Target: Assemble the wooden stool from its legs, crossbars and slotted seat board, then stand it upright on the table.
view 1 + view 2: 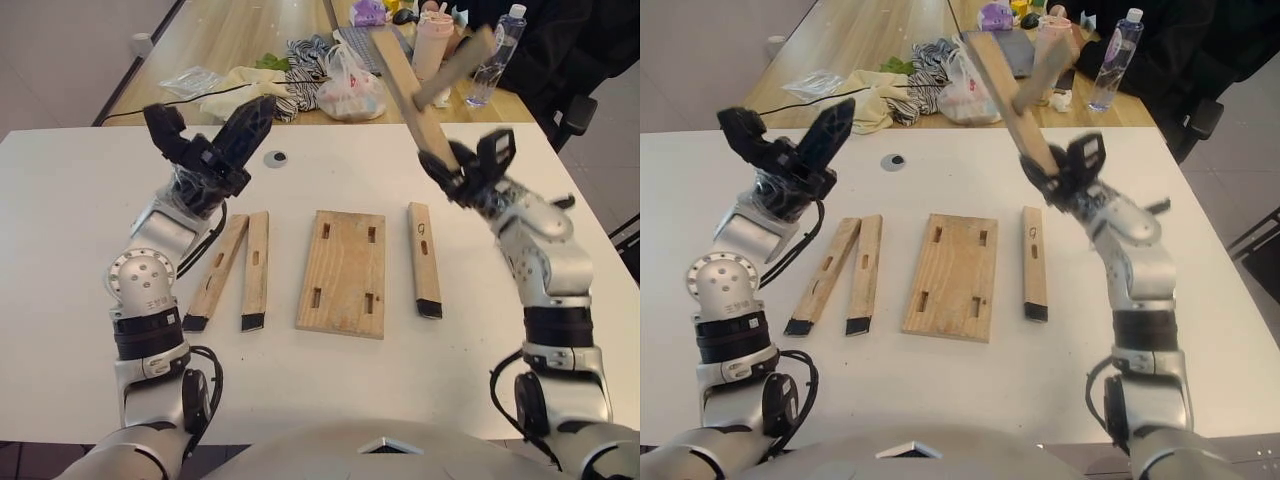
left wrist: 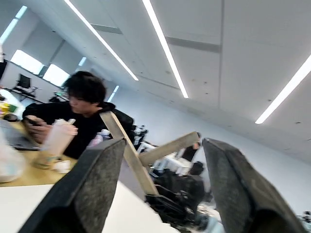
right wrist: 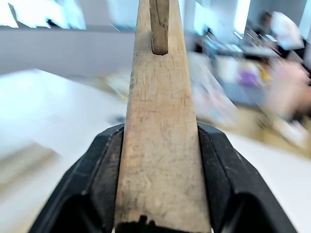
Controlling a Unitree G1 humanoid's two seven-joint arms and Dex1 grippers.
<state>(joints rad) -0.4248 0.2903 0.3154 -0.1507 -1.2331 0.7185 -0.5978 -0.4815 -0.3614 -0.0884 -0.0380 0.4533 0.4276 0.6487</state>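
The right tool pinches the lower end of a long pale wooden leg, held up at a tilt beyond the far right corner of the flat slotted wooden seat board. A short wooden crossbar sticks through the leg's slot about halfway up. The left tool, fingers spread wide around nothing, hangs beyond the board's far left corner. Left of the board lie a slanted dark-tipped wooden leg and a straighter dark-tipped leg. A third dark-tipped leg lies just right of the board. All rest on the white table.
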